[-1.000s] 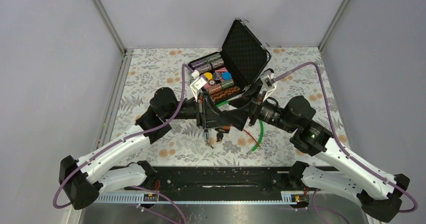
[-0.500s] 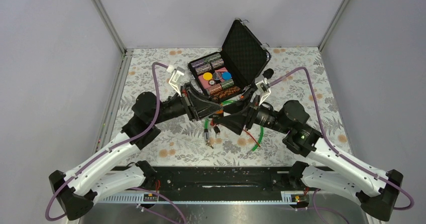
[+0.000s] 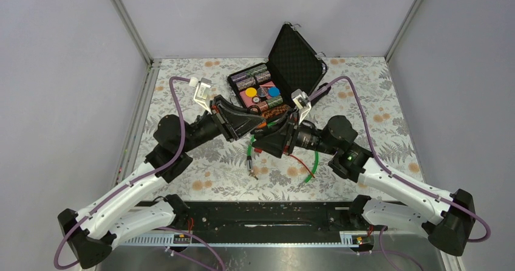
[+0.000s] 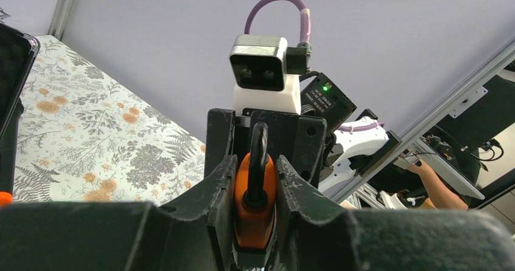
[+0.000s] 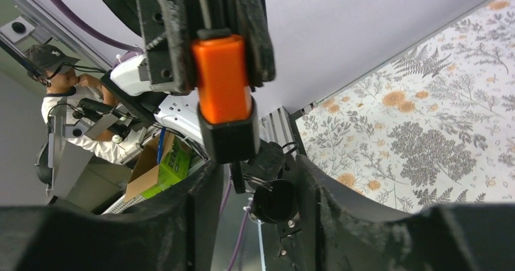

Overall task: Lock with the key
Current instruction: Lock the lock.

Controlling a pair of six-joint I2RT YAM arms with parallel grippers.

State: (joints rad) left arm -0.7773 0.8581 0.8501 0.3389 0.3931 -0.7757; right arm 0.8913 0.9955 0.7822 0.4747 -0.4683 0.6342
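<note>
Walled on three sides in plain pale grey panels [image 3: 243,16], joined at the corners by aluminium posts [image 3: 126,22]. Spread below with a cloth [image 3: 388,125] of grey ferns and orange blooms. Edged nearest by a black rail [image 3: 267,213]. Lit evenly, without hard shadows

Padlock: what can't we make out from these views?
- Keyhole: the padlock shows its orange body and black base side-on in the right wrist view; both grippers cover it from the top.
- Shackle ends: left wrist view, buried between the fingers of the left gripper.
- Key: loose small items, too tiny in the top view to identify.
- Right gripper: dark round arm joint behind its fingers, grip unclear.
</note>
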